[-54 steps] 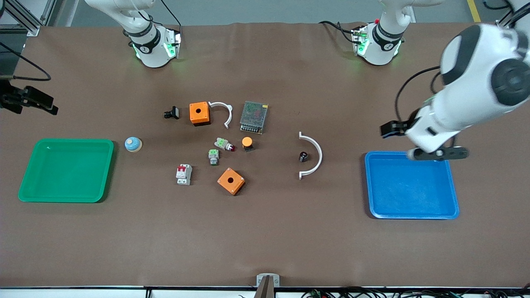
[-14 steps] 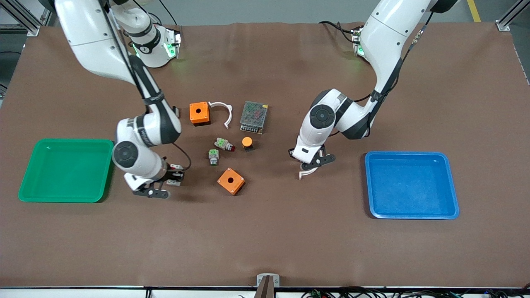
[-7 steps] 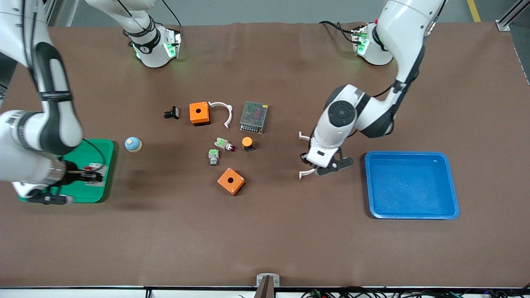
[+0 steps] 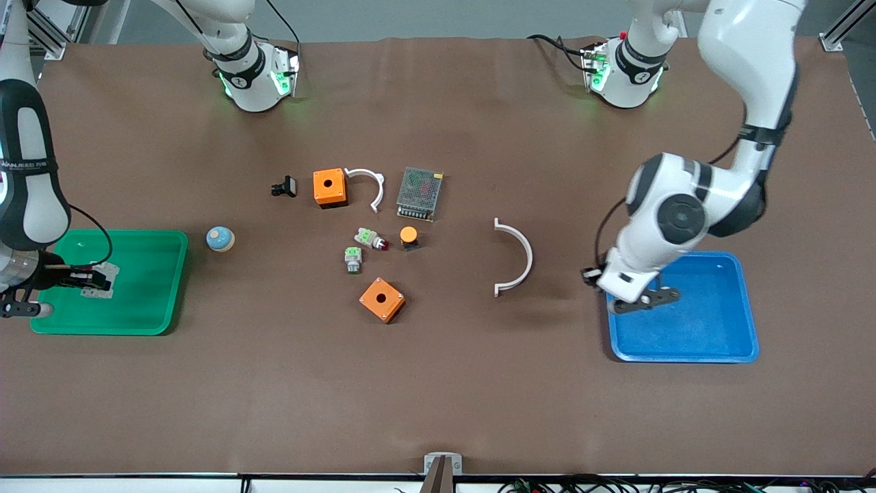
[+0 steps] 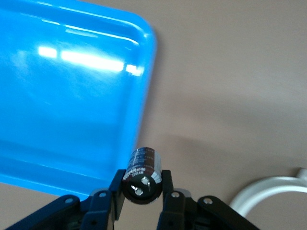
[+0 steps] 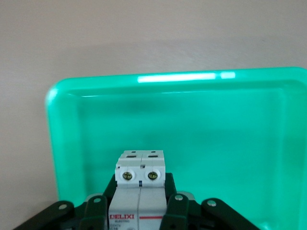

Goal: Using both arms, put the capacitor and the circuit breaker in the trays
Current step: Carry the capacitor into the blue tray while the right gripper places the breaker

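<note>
Two robot arms work at a brown table, each holding one small part above a tray.

The left gripper hangs over the edge of the blue tray, at the left arm's end of the table. Its jaws are closed narrowly on the capacitor. In the left wrist view this is a short black cylinder with small printed text on its side and a black end face bearing two tiny silvery terminals. It sits pinched between the two black fingers, above the tray's rim.

The right gripper hangs over the green tray, at the right arm's end of the table. Its jaws clamp the circuit breaker by its sides. The right wrist view shows a white-grey rectangular block made of two joined halves, with two round screw terminals on its upper face and a red stripe with "DELIXI" printed beneath. It is over the tray's floor.

On the middle of the table lie two orange boxes, a grey mesh-topped module, two white curved strips, two green-and-grey buttons, an orange-capped button, a black clip and a pale blue dome just beside the green tray.
</note>
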